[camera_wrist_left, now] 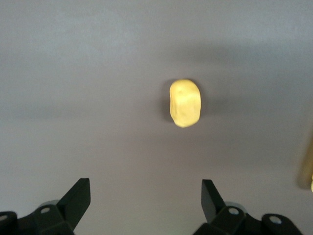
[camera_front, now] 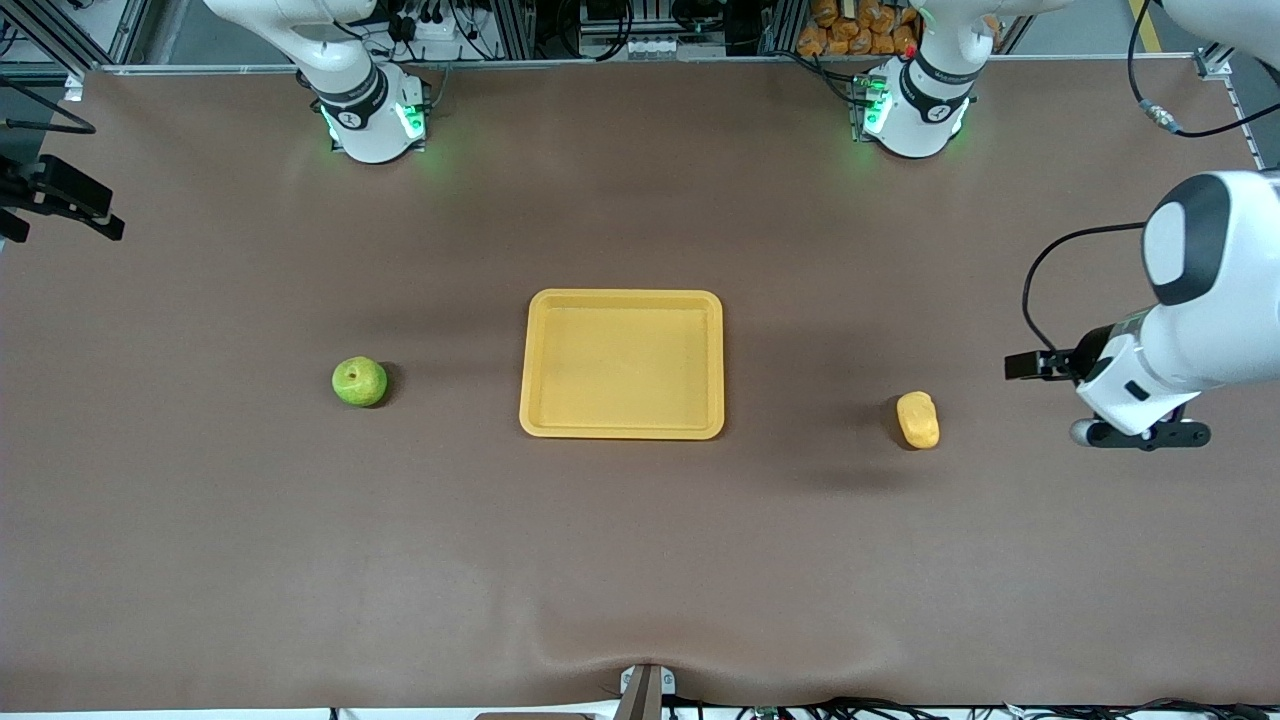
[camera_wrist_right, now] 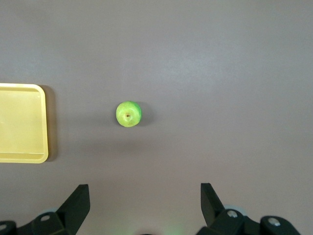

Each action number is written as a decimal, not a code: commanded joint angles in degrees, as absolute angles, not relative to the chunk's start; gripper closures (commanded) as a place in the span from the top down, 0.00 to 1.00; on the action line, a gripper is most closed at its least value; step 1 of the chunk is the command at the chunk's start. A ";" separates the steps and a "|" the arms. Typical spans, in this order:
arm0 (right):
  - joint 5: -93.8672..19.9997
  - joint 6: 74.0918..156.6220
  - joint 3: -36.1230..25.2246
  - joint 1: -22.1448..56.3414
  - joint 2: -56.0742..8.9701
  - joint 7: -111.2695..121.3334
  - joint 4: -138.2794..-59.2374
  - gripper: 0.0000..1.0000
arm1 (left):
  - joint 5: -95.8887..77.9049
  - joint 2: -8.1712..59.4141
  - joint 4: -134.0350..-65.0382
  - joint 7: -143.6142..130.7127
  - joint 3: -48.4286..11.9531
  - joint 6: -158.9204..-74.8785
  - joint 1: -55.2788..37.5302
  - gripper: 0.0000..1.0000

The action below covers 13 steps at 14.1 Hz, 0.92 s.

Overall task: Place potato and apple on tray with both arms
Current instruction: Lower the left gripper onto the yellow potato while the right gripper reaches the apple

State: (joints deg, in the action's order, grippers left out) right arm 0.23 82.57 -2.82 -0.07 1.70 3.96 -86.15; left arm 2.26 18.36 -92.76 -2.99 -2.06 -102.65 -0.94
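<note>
The yellow-orange tray [camera_front: 622, 301] lies in the middle of the table; one end of it shows in the right wrist view [camera_wrist_right: 22, 156]. The green apple [camera_front: 359, 381] sits on the table toward the right arm's end and also shows in the right wrist view [camera_wrist_right: 128, 114]. The yellow potato [camera_front: 918, 419] lies toward the left arm's end and also shows in the left wrist view [camera_wrist_left: 185, 103]. My left gripper [camera_front: 1145, 436] [camera_wrist_left: 145, 188] is open and empty, above the table beside the potato. My right gripper [camera_wrist_right: 145, 193] is open and empty, high over the table; it shows at the left edge of the front view.
A brown mat [camera_front: 640, 560] covers the table. My black right gripper juts in at the right arm's end. A small mount [camera_front: 645, 690] sits at the table's edge nearest the front camera. Cables run along the edge by the arm bases.
</note>
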 commanded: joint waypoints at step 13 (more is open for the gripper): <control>0.88 83.23 -2.37 1.32 -9.39 4.57 -85.08 1.00 | 10.72 27.76 -110.48 -27.04 -2.28 -140.27 -5.62 1.00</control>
State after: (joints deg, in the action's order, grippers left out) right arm 0.23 82.94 -2.34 0.85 -6.92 4.06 -86.17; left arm 8.24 25.01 -110.84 -20.37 -2.27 -137.74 -4.53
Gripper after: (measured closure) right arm 0.000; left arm 0.000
